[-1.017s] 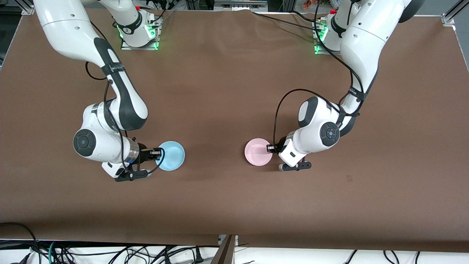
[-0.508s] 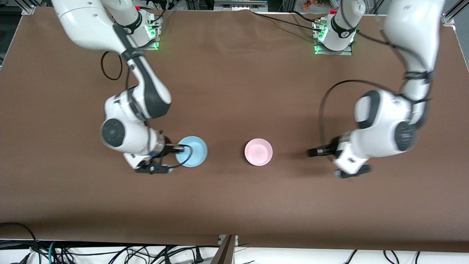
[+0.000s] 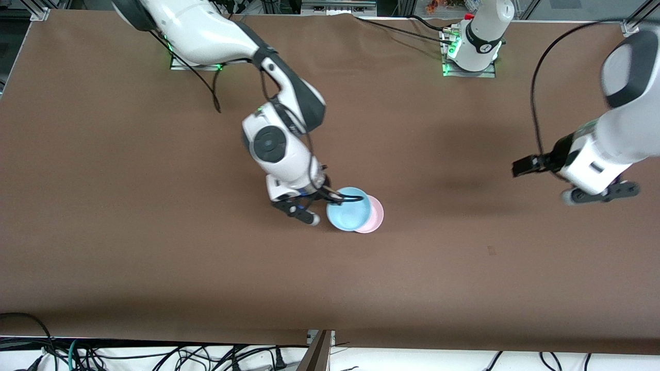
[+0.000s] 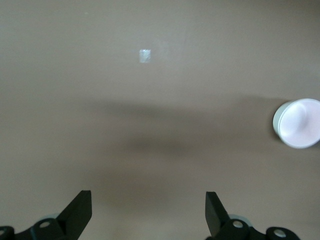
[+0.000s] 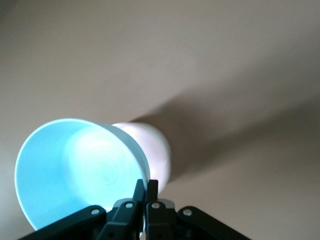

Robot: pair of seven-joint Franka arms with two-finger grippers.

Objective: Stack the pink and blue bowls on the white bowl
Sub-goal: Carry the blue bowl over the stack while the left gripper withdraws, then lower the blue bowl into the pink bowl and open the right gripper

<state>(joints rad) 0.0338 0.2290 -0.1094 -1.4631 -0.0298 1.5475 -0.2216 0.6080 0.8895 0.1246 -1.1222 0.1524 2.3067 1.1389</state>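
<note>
Blue bowl partly over pink bowl

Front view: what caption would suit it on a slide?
Right gripper holds the blue bowl over the pink bowl; left gripper waits open.

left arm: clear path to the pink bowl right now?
Probably not. The right gripper holds the blue bowl over most of the pink bowl, leaving only a sliver of rim uncovered. The left gripper, open, is up over bare table toward the left arm's end.
</note>
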